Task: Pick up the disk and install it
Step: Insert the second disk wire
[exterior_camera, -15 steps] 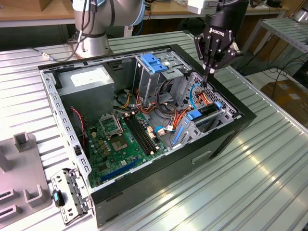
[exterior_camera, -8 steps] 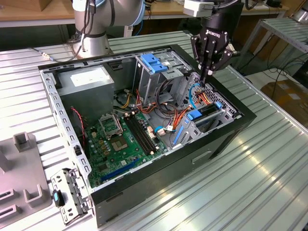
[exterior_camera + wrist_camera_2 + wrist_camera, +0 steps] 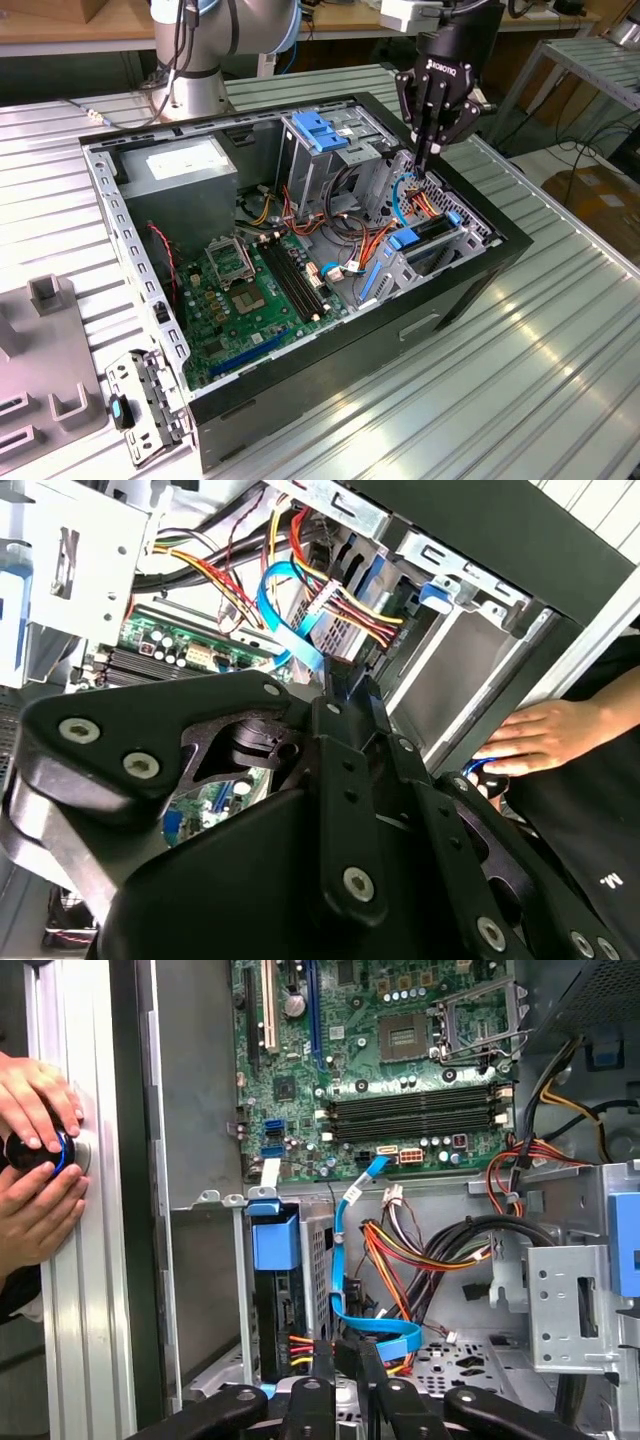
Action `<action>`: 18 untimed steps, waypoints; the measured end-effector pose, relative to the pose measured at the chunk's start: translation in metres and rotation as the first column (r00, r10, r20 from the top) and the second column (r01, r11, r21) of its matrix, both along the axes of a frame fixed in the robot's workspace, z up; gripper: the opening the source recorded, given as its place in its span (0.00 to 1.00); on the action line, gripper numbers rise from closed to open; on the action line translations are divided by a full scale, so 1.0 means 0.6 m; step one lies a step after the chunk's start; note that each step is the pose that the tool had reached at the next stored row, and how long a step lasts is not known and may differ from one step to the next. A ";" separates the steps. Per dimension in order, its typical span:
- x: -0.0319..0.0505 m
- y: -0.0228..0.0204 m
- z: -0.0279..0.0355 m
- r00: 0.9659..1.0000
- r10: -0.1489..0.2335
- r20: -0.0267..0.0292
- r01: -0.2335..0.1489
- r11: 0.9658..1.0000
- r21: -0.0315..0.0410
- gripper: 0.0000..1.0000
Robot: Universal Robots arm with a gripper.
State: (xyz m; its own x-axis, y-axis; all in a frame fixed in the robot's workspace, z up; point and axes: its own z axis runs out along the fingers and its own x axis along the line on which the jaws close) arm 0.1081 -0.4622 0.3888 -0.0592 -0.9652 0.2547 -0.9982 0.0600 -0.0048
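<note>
The end effector [image 3: 345,1348] fills the near edge of both wrist views, its black fingers [image 3: 345,685] drawn narrow and not quite closed. I can see nothing between them. In the exterior view it hangs tip-down [image 3: 424,168] over the case's [image 3: 400,320] front corner.

Just past the fingertips, a blue cable [image 3: 370,1325] loops, and a bundle of red, yellow and black wires [image 3: 410,1250] lies beside it. The second wrist view shows the same blue cable [image 3: 285,620] curving just beyond the tips.

The disk [image 3: 275,1265] is close beside the fingertips. It sits on edge in its bay at the case wall, with the blue carrier end showing and wires plugged in at the end nearest the tips. In the exterior view it [image 3: 432,232] lies just below the end effector.

Outside that case wall, a person's hands [image 3: 35,1160] hold a dark round thing with a blue ring [image 3: 30,1150] on the bench [image 3: 520,380].

Farther beyond the tips lies the green board [image 3: 400,1060]. The drive cage [image 3: 325,140] stands beside the end effector, and the power supply [image 3: 185,165] is well apart, across the case.
</note>
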 end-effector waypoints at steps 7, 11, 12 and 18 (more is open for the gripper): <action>0.001 0.0044 0.005 1.000 0.000 -0.002 0.000 1.000 -0.004 0.24; 0.003 0.0120 -0.003 1.000 0.000 -0.002 0.000 1.000 -0.015 0.24; 0.003 0.0130 -0.007 1.000 0.000 -0.002 0.000 1.000 -0.018 0.24; 0.004 0.0136 -0.024 1.000 0.000 -0.002 0.000 0.999 -0.035 0.11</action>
